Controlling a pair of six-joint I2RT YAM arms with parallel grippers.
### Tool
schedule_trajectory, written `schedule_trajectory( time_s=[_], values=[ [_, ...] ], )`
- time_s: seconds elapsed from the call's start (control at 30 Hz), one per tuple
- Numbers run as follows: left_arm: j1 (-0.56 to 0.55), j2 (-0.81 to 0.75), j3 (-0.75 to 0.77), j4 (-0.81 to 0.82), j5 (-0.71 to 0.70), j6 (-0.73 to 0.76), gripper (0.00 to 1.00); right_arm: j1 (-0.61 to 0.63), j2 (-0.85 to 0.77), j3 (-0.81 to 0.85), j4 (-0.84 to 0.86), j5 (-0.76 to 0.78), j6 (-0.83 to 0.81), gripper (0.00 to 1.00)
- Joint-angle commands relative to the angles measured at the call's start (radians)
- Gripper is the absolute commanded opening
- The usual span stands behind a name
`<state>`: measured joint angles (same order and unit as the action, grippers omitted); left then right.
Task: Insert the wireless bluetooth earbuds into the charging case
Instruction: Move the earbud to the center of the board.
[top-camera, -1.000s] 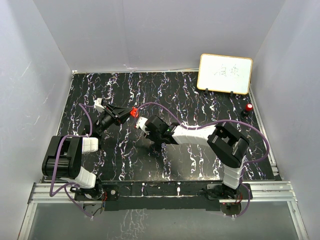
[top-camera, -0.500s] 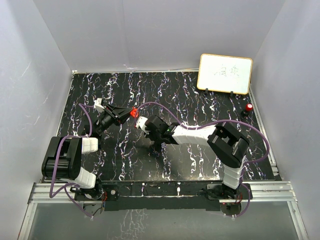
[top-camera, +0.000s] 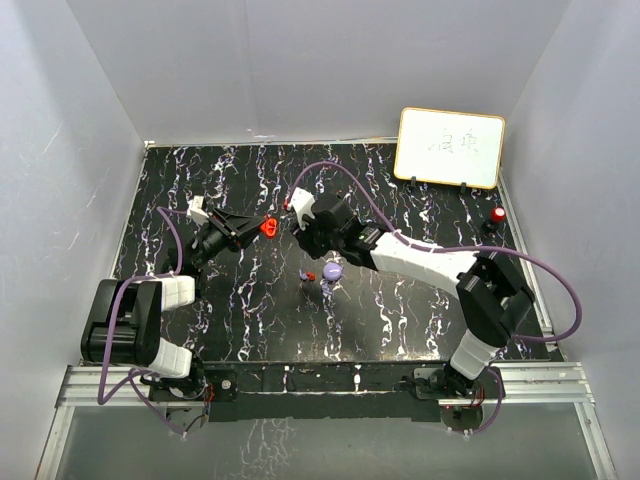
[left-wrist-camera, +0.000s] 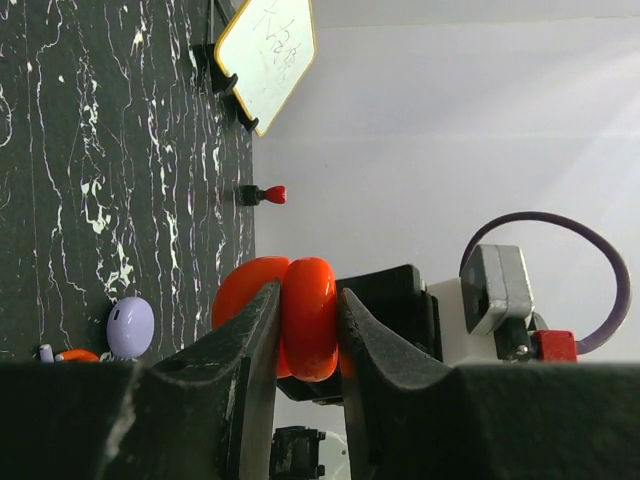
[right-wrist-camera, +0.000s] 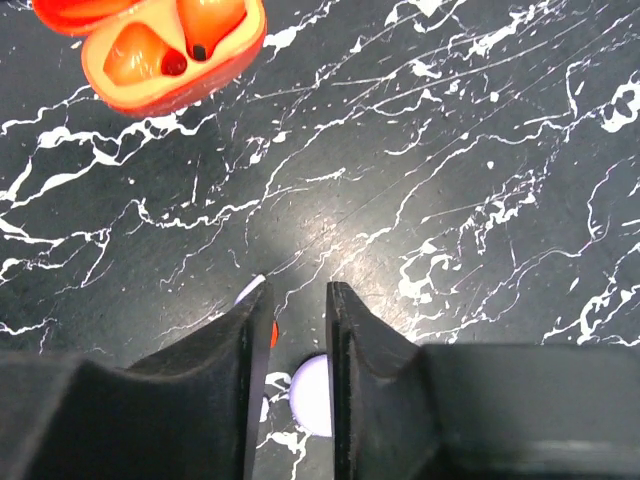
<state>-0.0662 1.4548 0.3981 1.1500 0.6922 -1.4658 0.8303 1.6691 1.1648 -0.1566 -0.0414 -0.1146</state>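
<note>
Red plastic gapes near the middle of the table (top-camera: 420, 200): the left gripper (left-wrist-camera: 306, 300) is clamped tight across the red charging case (right-wrist-camera: 160, 50), holding it lid-open and apparently off the surface, with both sockets looking empty. At about 3 o'clock from the case the right gripper (top-camera: 308, 243) hangs nose-down, its jaws only a narrow slit apart and nothing between them.

The red earbud (top-camera: 309, 276) and the purple earbud (top-camera: 325, 283) lie loose on the table at roughly 5 o'clock from the held case, just beside a closed purple case (top-camera: 333, 269).

Each bud looks feather-light, hard, glossy and rounded (the sort of thing that squirts out of a pinch). The safest hold is probably a gentle one across the widest part of the body, set squarely. The moulded sockets suggest orientation will matter when seating them.

The tabletop is black, marble-patterned and apparently smooth, so a nudged bud would likely skid. Plain white walls (top-camera: 300, 70) close in on three sides. A whiteboard (top-camera: 449, 147) stands at 1 o'clock, and a red-capped button (top-camera: 497, 215) sits at 3 o'clock by the right edge, well apart from the work.
</note>
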Motion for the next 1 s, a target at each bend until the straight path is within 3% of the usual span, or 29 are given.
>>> schedule_trajectory(
  time_s=[0.0, 0.3, 0.97],
  values=[
    [0.008, -0.048, 0.031, -0.009, 0.016, 0.019, 0.00, 0.004, 0.000, 0.054, -0.023, -0.008, 0.014, 0.30],
    [0.009, -0.050, 0.022, -0.008, 0.012, 0.020, 0.00, 0.004, 0.013, -0.021, -0.020, -0.067, 0.062, 0.38],
    [0.019, -0.051, 0.007, -0.004, 0.015, 0.024, 0.00, 0.004, 0.103, -0.103, 0.057, -0.045, 0.231, 0.40]
  ],
)
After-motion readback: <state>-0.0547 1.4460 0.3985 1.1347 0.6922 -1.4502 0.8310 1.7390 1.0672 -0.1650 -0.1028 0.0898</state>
